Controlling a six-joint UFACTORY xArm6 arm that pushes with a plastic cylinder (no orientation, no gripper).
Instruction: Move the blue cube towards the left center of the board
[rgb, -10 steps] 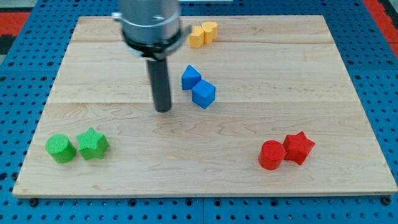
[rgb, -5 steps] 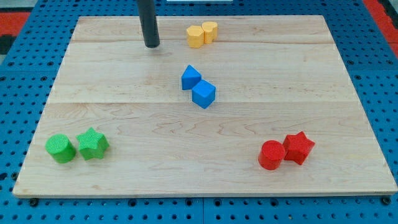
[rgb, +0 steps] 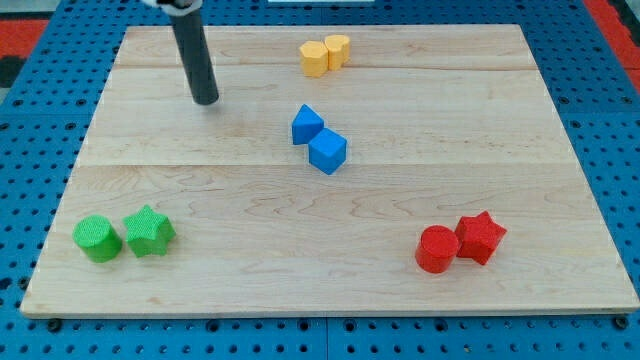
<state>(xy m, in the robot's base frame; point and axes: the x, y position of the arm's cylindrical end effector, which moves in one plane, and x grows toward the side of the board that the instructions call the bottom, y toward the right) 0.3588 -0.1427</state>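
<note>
The blue cube (rgb: 327, 152) lies near the middle of the wooden board (rgb: 520, 130), touching a second blue block (rgb: 306, 124) just up and left of it. My tip (rgb: 206, 100) rests on the board in the upper left part, well to the left of both blue blocks and apart from them. The dark rod rises from it toward the view's top.
Two yellow blocks (rgb: 325, 53) sit together at the top centre. A green cylinder (rgb: 97, 238) and a green star (rgb: 149, 231) sit at the bottom left. A red cylinder (rgb: 436, 249) and a red star (rgb: 481, 237) sit at the bottom right.
My tip went from left of the blue blocks up to the top edge, then moved down and left to its present spot. No block has moved.
</note>
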